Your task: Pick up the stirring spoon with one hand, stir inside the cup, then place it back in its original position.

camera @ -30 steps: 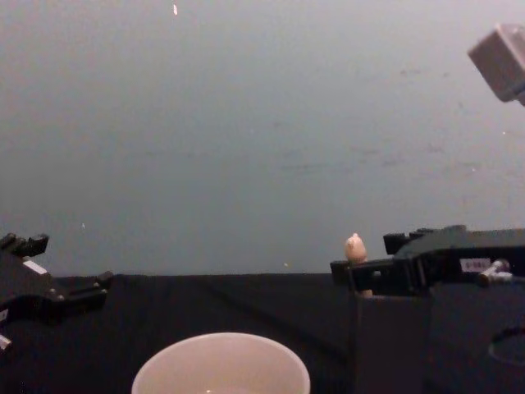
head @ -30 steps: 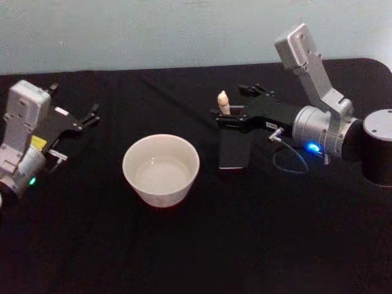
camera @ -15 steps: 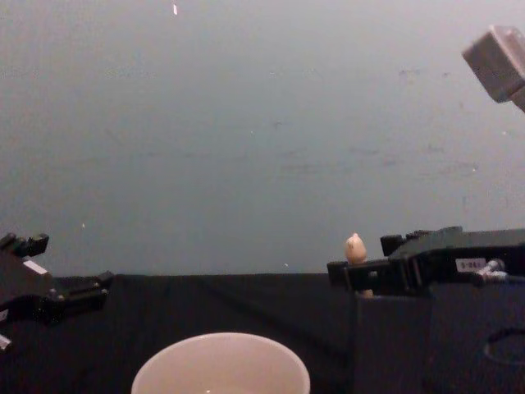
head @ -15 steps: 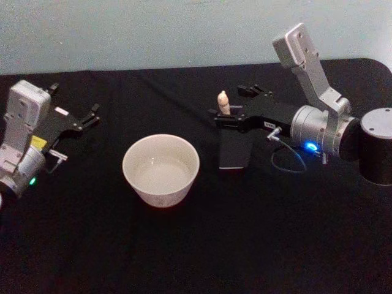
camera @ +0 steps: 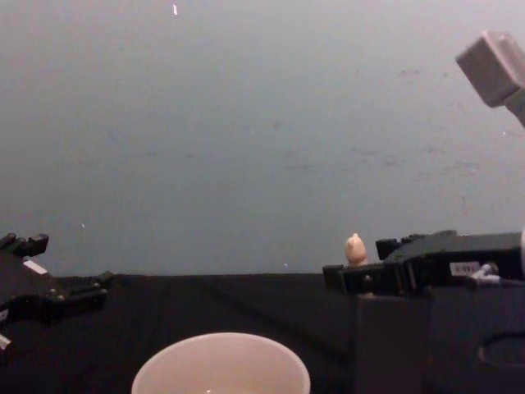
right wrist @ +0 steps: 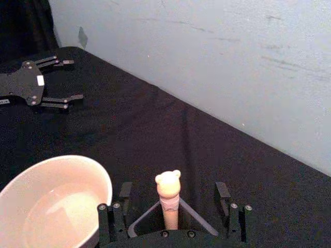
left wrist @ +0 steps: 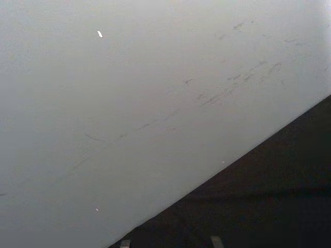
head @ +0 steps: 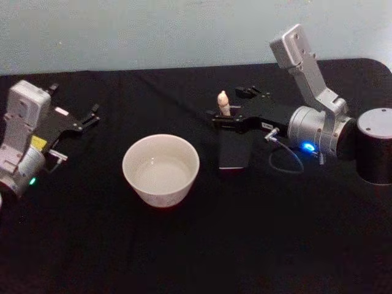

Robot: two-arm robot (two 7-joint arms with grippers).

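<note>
The stirring spoon (head: 223, 101) stands in the holder (head: 234, 150) beside the cup (head: 160, 195). We see the right gripper (head: 228, 105) spread around its handle; the left gripper (head: 74, 101) waits, also spread.

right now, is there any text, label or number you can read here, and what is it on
No text is readable.
Small white tag on the right gripper: too small to read.
White label on the left gripper: blurred.
Yellow sticker behind it: blurred.

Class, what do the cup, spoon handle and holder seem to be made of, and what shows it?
Cup: probably glazed ceramic, smooth cream sheen. Spoon handle: likely wood, pale beige, matt. Holder: dark, matt; plastic or metal, unclear.
</note>
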